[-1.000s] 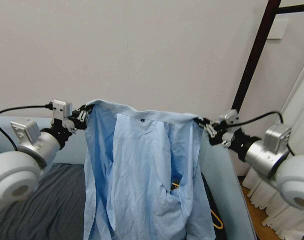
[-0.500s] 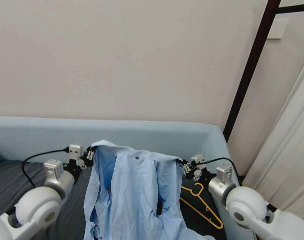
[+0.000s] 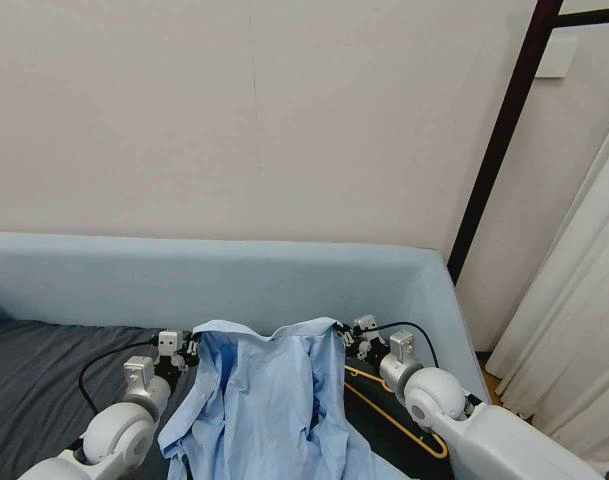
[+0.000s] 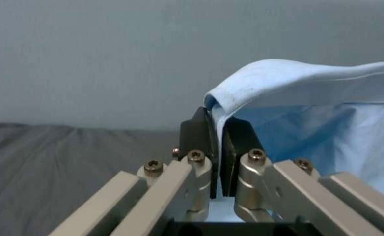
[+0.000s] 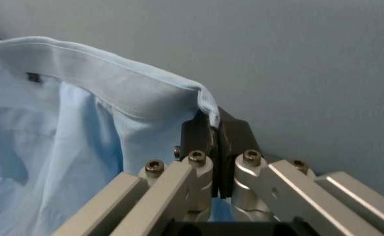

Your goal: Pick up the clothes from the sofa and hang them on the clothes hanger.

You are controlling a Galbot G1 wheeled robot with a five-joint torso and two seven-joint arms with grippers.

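Gripping the pale blue shirt at two points along its top edge, both hands sit low over the sofa. The left hand is clamped shut on one corner of the cloth, and its wrist view shows the folded hem pinched between the dark pads. The right hand is closed the same way on the other end of that edge, near the collar band. Between them the edge sags a little, and the rest of the shirt falls in loose folds, its lower part apparently bunched on the seat and its dark grey cover.

As for progress, the grasp looks secure on both sides, and the shirt, held up high earlier, has now been lowered back toward the seat. An orange hanger lies on the seat just beside the right arm, with nothing on it. A dark pole stands well apart to the right. Hanging the shirt is left to do.
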